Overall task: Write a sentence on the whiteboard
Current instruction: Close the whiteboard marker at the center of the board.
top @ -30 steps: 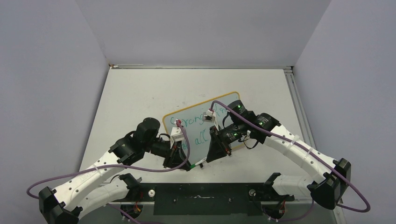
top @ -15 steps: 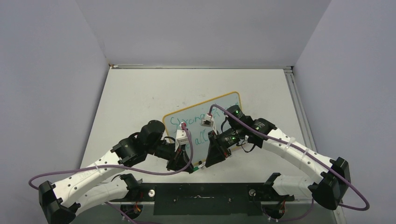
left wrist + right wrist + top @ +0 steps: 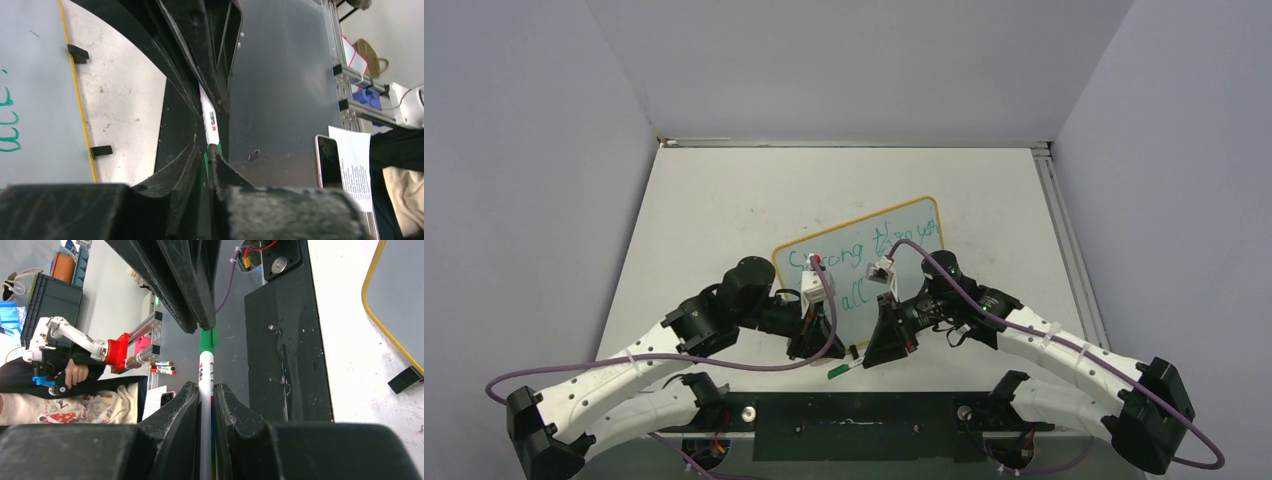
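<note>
Marker (image 3: pixel 844 368) sits btwn left gripper (image 3: pixel 816 353) & right gripper (image 3: pixel 876 353), prob. before whiteboard (image 3: pixel 914 215).

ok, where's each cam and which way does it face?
Top external: overhead behind the robot, looking down at the whiteboard; left arm, right arm show.
Left wrist: on the left arm, looking past the left gripper at the marker.
Right wrist: on the right arm, past the right gripper.
Shared: both wrist views see the marker and whiteboard edge.

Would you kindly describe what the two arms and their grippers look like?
The left arm and right arm have white links, black joints and black bases. A purple cable runs along each to a white wrist block. The left gripper and right gripper are matte black wedges.
</note>
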`<state>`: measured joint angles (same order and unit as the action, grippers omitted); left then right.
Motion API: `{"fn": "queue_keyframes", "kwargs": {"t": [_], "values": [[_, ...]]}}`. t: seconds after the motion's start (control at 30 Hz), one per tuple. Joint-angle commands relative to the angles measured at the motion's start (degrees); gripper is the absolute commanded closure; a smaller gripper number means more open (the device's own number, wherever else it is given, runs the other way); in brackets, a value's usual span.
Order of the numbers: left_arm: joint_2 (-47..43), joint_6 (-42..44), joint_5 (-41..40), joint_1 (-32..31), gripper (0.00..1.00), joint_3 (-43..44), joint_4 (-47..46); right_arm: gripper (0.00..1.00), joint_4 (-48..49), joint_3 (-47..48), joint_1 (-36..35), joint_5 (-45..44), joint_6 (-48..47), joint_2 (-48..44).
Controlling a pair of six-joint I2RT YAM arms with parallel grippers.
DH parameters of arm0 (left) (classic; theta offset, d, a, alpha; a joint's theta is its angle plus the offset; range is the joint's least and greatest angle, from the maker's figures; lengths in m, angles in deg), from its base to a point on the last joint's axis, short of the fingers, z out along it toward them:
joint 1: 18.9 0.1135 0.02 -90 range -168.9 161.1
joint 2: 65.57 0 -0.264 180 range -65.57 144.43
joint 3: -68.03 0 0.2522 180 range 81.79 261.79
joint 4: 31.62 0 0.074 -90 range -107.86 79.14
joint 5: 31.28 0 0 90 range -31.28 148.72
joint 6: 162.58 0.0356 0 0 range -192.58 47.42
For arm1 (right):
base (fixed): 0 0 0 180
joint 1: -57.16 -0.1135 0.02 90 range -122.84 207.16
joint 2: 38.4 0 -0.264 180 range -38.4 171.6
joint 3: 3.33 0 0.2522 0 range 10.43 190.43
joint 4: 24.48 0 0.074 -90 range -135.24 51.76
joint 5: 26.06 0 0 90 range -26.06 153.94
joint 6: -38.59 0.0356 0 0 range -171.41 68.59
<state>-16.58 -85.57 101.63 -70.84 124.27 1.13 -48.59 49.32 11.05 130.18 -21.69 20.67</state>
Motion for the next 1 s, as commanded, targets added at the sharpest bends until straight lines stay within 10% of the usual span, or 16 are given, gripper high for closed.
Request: {"fn": "queue_keyframes", "kwargs": {"t": [0.0,0.47,0.97], "values": [[-0.56,-0.18,-2.65,0.17,0.86,3.52,-4.54,0.95,13.35,-3.05,-0.24,0.20,5.99,-3.16],[-9.83,-12.46,-21.32,4.68,0.40,3.47,-5.68,0.95,14.32,-1.74,0.92,-14.30,5.51,-9.81],[-10.96,-27.09,-10.84,9.77,0.34,-1.04,-15.67,0.95,21.59,-2.30,1.28,-26.00,7.61,-16.55]]}}
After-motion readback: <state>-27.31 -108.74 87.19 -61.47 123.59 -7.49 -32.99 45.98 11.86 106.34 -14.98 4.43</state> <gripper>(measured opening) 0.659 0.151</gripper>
